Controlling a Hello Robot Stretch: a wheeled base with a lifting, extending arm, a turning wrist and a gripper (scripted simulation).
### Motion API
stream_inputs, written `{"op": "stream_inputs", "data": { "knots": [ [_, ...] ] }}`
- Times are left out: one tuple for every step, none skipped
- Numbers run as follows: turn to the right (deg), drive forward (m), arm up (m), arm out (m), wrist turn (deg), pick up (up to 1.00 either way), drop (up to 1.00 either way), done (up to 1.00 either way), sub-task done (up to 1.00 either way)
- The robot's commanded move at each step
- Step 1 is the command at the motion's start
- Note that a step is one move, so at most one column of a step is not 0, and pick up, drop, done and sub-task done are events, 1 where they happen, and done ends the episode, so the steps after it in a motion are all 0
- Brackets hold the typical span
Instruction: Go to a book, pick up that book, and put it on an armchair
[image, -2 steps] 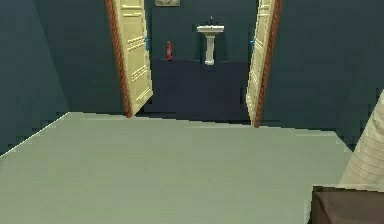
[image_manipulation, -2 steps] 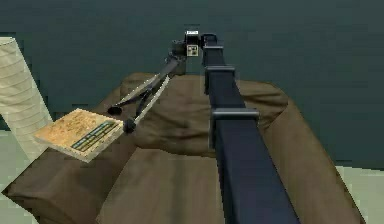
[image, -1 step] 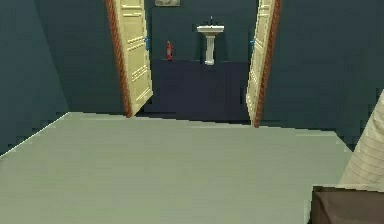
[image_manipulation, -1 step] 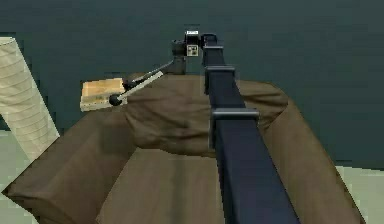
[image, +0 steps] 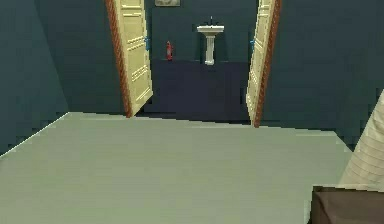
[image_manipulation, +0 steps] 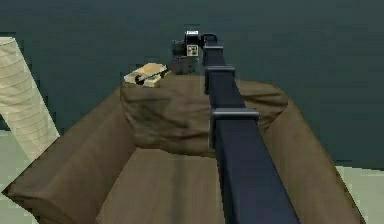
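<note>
Gripper (image_manipulation: 181, 52) at far backrest of armchair (image_manipulation: 140, 150); tan book-like object (image_manipulation: 147, 75) just left. Whether held: cannot tell. Advise seating it flat, away from edge.

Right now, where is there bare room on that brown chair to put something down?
The brown armchair has a broad lower slope that is bare, between the arm and the chair's left edge. Its top is crowded: a small tan thing lies there near the end effector. The pale floor before the open doors is also bare.
</note>
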Motion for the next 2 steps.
{"op": "stream_inputs", "data": {
  "knots": [
    [0.0, 0.0, 0.0, 0.0, 36.0, 0.0, 0.0, 0.0, 0.0],
    [0.0, 0.0, -0.34, 0.0, 0.0, 0.0, 0.0, 0.0, 0.0]
  ]
}}
